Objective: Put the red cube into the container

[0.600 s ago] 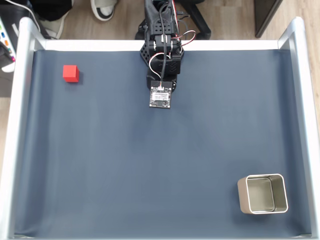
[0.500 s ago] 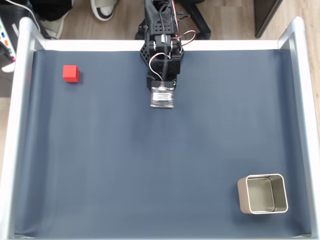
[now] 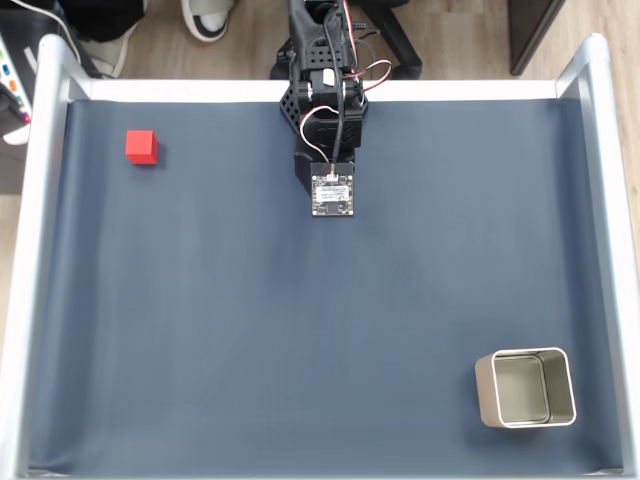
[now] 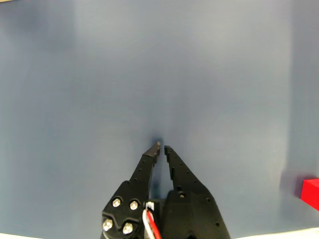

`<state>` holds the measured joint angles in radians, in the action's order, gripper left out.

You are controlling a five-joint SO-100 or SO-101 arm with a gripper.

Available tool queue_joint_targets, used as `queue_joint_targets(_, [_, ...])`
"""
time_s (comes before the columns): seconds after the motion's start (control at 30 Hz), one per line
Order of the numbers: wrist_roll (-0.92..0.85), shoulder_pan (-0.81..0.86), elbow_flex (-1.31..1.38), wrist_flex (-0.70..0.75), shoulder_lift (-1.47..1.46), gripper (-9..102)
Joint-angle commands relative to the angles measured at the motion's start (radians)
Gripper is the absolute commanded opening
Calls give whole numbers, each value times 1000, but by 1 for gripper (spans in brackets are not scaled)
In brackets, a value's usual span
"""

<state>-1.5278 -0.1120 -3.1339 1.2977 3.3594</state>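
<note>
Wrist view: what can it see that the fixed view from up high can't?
The wrist view gives a close look at the gripper, its black fingers nearly touching with nothing between them. The fixed view takes in the container at the bottom right, the table's silver rails and a shoe on the wooden floor. Both share the red cube, cut off at the wrist view's right edge, and the dark blue mat.
</note>
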Motion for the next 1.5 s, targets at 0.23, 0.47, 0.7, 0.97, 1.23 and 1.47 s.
queue_joint_targets(0.23, [9,63,5,-336,-78,0])
queue_joint_targets(0.47, [9,109,104,-532,-265,0])
queue_joint_targets(0.7, [26,264,525,-448,-661,0])
queue_joint_targets(0.97, [-8,462,729,-336,-841,1])
queue_joint_targets(1.23, [43,764,1025,-127,-1081,1])
queue_joint_targets(1.47, [34,1011,1233,-83,-1224,4])
